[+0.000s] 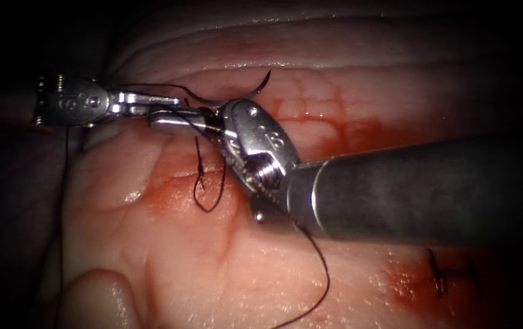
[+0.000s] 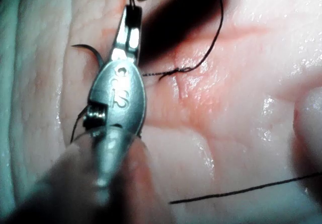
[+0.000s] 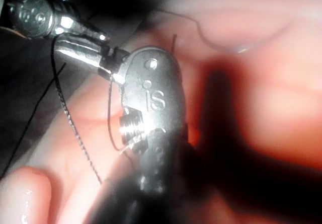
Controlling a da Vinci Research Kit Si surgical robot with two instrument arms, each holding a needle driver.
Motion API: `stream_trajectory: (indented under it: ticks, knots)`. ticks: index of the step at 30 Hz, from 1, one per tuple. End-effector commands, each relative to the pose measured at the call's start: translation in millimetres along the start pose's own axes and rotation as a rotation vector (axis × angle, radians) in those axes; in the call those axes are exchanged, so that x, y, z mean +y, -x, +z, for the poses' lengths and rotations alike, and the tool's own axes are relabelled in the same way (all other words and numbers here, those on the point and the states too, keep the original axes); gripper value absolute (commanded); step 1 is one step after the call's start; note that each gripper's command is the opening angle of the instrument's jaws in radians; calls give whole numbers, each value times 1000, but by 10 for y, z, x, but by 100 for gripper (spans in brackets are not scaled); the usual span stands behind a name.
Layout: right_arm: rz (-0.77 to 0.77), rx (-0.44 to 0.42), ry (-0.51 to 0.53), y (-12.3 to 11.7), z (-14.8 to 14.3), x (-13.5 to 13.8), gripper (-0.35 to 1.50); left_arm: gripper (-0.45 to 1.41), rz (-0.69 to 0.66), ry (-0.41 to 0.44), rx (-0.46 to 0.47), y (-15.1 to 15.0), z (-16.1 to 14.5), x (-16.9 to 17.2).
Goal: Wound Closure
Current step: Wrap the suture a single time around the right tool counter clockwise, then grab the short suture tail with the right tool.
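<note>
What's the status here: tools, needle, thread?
Left tool and right tool tips meet above the cut. Needle clear of the tissue, arcing over the meeting tips; holder unclear. Thread loops from a stitch below them.

Pale pink, glossy slab of tissue (image 1: 170,268) with whitish fatty bands up top and faint red vein-like lines. Red fluid stain (image 1: 359,131) blotches it right of centre, with a lighter orange-red smear around the dark thread loop (image 1: 208,183). Thin curved needle (image 1: 237,94) reads near-black. Left silver steel tool (image 1: 152,106), bright glints. Right silver steel tool (image 1: 228,131), stamped digits, on a matte dark grey shaft (image 1: 426,189).
</note>
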Motion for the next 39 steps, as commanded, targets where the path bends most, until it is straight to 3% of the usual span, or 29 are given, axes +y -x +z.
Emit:
stream_trajectory:
  ticks: [1,10,15,21,24,27,28,32,34,39]
  knots:
    - [-4,-4,19,5,-2,5,-35,-45,1,1,1,7,5,0]
    - [6,-15,138,2,-8,16,-35,-45,-2,10,4,11,10,15]
    - [-16,-79,180,4,-6,16,-35,-45,0,13,1,15,16,29]
    - [16,-177,396,8,-1,17,-27,-45,12,22,-13,17,31,52]
    - [58,-240,502,13,1,17,-1,-45,19,31,-39,19,37,65]
    - [111,-282,587,19,5,20,59,-45,24,37,-44,20,40,72]
    - [126,-294,615,22,6,21,71,-45,25,38,-45,20,40,73]
    - [168,-367,706,33,8,24,71,-45,24,37,-50,19,39,74]
    - [174,-419,769,40,9,27,81,-45,23,35,-61,19,39,73]
    - [210,-442,839,45,7,37,98,-45,22,38,-93,20,39,75]
